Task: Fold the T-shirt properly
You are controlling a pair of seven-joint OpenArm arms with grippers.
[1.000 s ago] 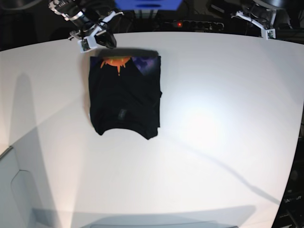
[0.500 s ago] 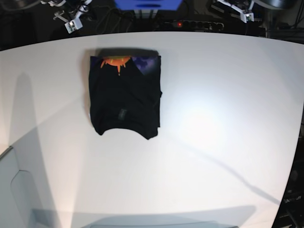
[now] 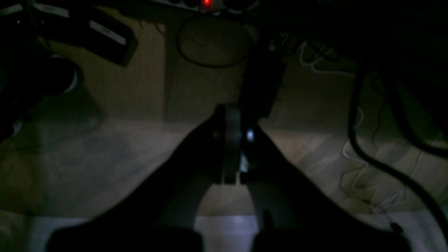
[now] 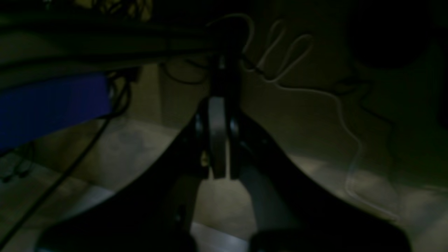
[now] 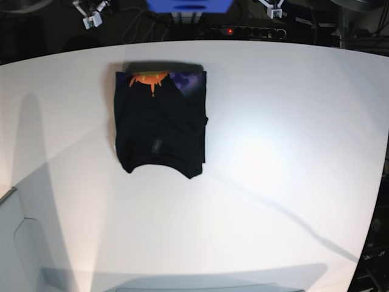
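The T-shirt lies folded into a compact black rectangle on the white table, left of centre toward the far edge. A strip of orange and purple print shows along its far edge, and the neckline curves at its near edge. Both grippers are behind the table's far edge, well apart from the shirt. My right gripper is at the top left of the base view, and my left gripper at the top right. In the wrist views the left gripper and right gripper are shut on nothing, over the dark floor.
Behind the table sit a power strip with a red light and a blue box. Loose cables lie on the floor under the arms. A grey panel stands at the near left corner.
Both arms have drawn back from the table's far edge toward the top of the base view. The folded T-shirt has not moved.
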